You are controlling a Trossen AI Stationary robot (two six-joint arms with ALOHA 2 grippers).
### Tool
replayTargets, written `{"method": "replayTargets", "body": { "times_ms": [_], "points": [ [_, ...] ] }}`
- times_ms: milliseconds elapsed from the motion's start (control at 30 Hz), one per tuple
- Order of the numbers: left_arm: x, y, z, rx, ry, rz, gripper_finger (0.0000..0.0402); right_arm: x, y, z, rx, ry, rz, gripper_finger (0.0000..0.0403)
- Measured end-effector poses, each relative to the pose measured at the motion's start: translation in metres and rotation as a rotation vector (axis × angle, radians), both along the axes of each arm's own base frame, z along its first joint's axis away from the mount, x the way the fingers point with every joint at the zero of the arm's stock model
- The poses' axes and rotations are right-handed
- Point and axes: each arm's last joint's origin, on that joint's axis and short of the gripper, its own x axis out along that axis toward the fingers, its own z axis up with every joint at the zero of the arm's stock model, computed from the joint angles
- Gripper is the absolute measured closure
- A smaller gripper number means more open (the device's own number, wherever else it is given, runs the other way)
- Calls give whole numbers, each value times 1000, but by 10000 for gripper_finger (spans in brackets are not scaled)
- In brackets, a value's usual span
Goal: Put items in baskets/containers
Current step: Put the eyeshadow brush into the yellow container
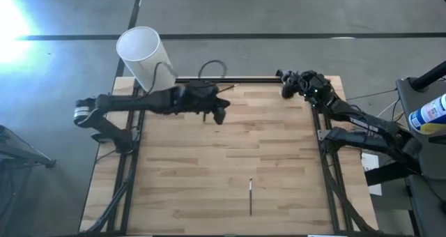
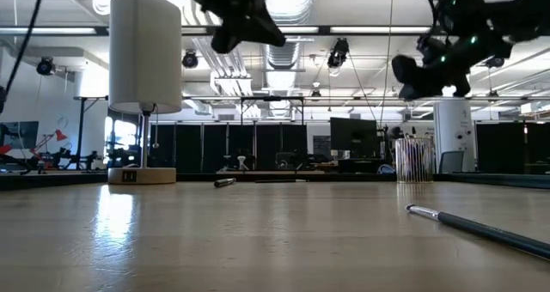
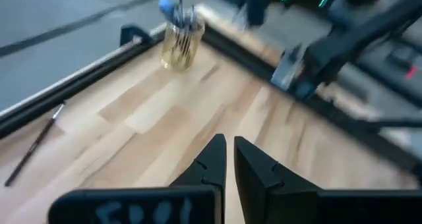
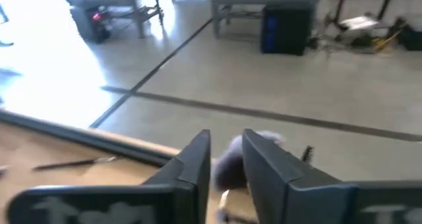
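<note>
Three sticks loose on the table, the rest in the cup

One stick [image 1: 251,195] lies alone on the wooden table [image 1: 174,174], low and a little right of centre in the high view; the low view shows it close by at lower right [image 2: 481,228]. In the left wrist view a second stick [image 3: 33,148] lies at the left edge of the frame, just beside the dark rail [image 3: 72,85]. The small yellowish cup [image 3: 179,46] stands at the upper left of that frame, near the rail's corner, with a bunch of sticks [image 3: 179,13] upright inside it. In the low view the cup [image 2: 414,161] sits right of centre, far across the tabletop.

The left gripper [image 1: 217,113] hovers above the upper middle of the table, its fingers [image 3: 211,159] almost together with only a sliver between them and nothing held. The right gripper [image 1: 286,90] hangs at the table's upper right corner, high above the cup in the low view [image 2: 411,76]; whether it is apart or together I cannot tell. The tall white cylinder [image 1: 143,56] stands at the upper left corner
</note>
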Motion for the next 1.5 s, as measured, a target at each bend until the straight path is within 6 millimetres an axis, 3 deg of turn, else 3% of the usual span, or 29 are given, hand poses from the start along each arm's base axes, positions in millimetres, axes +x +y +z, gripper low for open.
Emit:
{"method": "replayTargets", "body": {
  "times_ms": [167,300,600,800,967,1300,1500],
  "points": [
    [31,27,-2,26,165,-44,383,2,24,29,19,4,106,386],
    [49,56,-14,30,241,-75,399,3,40,48,1,-76,180,392],
    [67,125,-59,25,440,-51,401,9,57,54,-8,-105,288,394],
    [83,146,-83,-8,546,-70,401,14,59,50,8,-87,310,394],
    [85,164,-101,-56,596,-46,398,16,58,47,17,-74,311,394],
    [75,186,-108,-76,599,6,334,16,58,47,17,-75,313,394],
    [78,186,-121,-88,623,-20,311,16,58,47,17,-75,313,394]
  ]
}}
